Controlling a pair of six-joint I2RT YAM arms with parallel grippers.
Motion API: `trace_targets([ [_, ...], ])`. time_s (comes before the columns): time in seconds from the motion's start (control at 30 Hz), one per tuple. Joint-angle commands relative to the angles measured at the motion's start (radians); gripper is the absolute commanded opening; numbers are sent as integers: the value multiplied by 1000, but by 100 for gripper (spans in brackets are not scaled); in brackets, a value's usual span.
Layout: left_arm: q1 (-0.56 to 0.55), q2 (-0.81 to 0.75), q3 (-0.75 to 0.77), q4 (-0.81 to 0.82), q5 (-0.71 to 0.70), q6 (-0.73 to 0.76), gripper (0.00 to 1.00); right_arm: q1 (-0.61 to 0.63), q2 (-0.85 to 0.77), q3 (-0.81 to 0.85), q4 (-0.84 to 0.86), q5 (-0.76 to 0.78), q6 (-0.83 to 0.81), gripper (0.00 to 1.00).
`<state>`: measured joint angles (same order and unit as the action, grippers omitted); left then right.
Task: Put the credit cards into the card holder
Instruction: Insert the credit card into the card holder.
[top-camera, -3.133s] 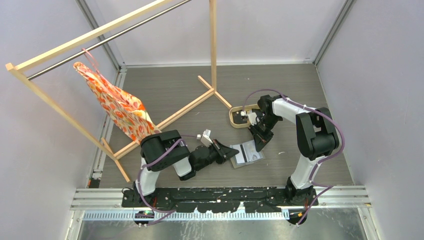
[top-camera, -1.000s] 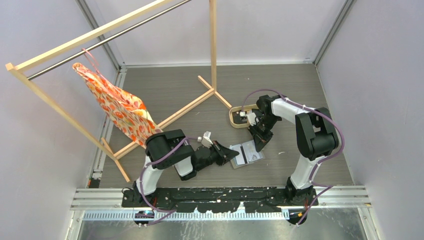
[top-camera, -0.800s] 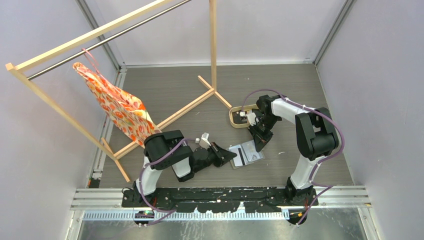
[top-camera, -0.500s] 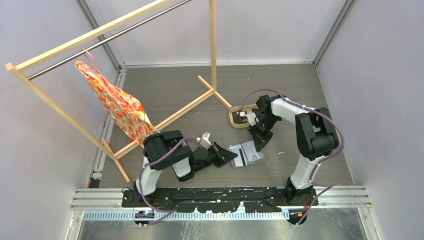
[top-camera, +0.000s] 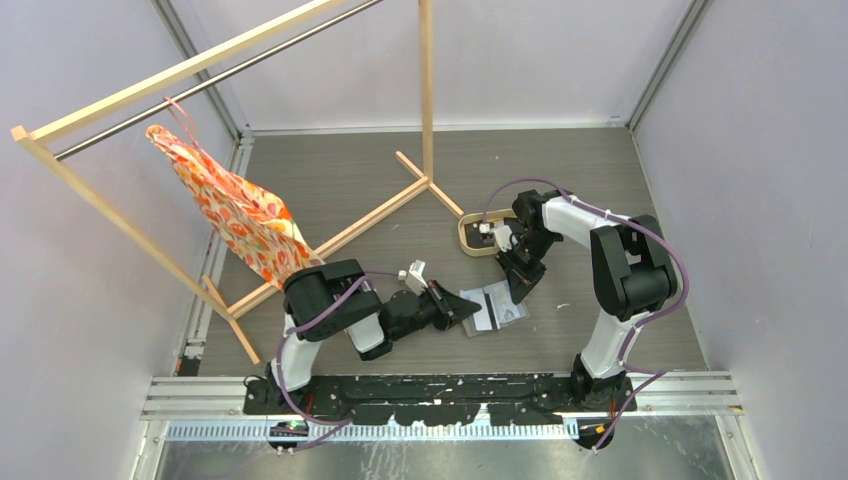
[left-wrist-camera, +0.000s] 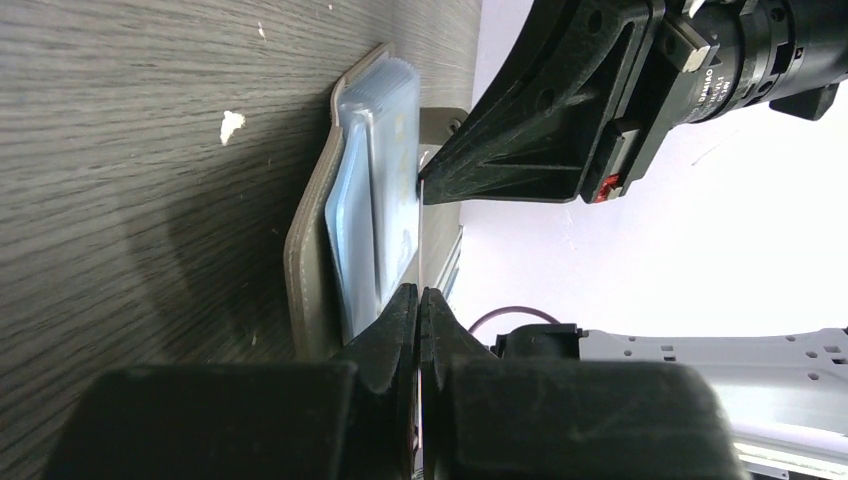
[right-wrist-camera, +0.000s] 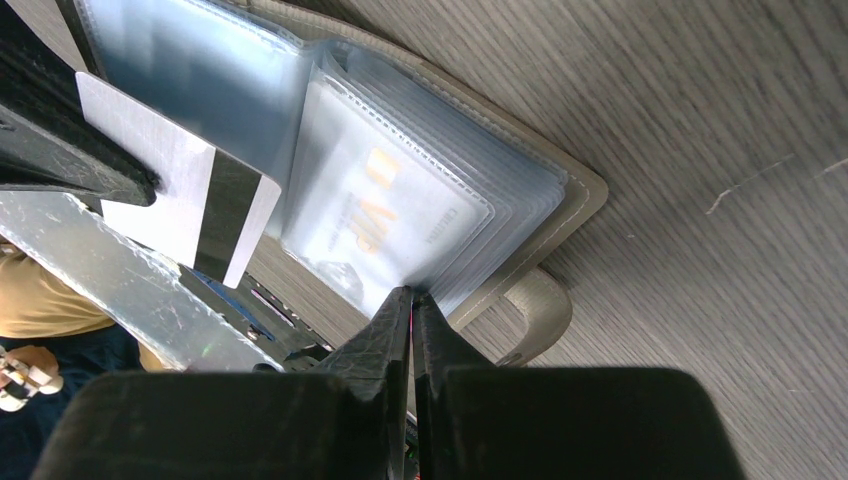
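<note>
Top external view: the card holder (top-camera: 495, 305) lies open on the grey table (top-camera: 350, 180), a little right of the frame's centre, with both arms meeting over it. The left gripper (top-camera: 462, 305) reaches it from the left and the right gripper (top-camera: 520, 290) comes down on it from above. Just above them sits an oval wooden tray (top-camera: 467, 243), and a wooden rack (top-camera: 425, 100) with an orange patterned bag (top-camera: 235, 215) fills the upper left.

Left wrist view: the left gripper's fingers (left-wrist-camera: 400, 320) are pressed together at the bottom centre, with a thin edge running up from between them. The holder's taupe cover (left-wrist-camera: 305, 240) lies on the table at centre, with its clear sleeves (left-wrist-camera: 375, 200) beside the right gripper's pointed tip.

Right wrist view: a white card (right-wrist-camera: 180, 185) with a black stripe is pinched by the left gripper's dark finger at the left edge of the frame. Its striped end lies over the left page of sleeves. The right gripper's fingertips (right-wrist-camera: 395, 320) are closed at the bottom centre on the lower edge of the sleeves. A pale card with orange print (right-wrist-camera: 375, 200) shows through the front sleeve. The holder's snap tab (right-wrist-camera: 535, 300) sticks out at the lower right.
</note>
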<state>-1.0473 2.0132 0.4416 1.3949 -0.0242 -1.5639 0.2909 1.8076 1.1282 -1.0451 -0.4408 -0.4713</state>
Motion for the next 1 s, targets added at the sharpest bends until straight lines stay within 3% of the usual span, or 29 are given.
trace_targets([
  [0.0,-5,7,1,36,14,4,0,9,18,22,3,7,2,9],
  [0.97,1,31,10,-17,58,-17,0,10,15,24,3,8,2,9],
])
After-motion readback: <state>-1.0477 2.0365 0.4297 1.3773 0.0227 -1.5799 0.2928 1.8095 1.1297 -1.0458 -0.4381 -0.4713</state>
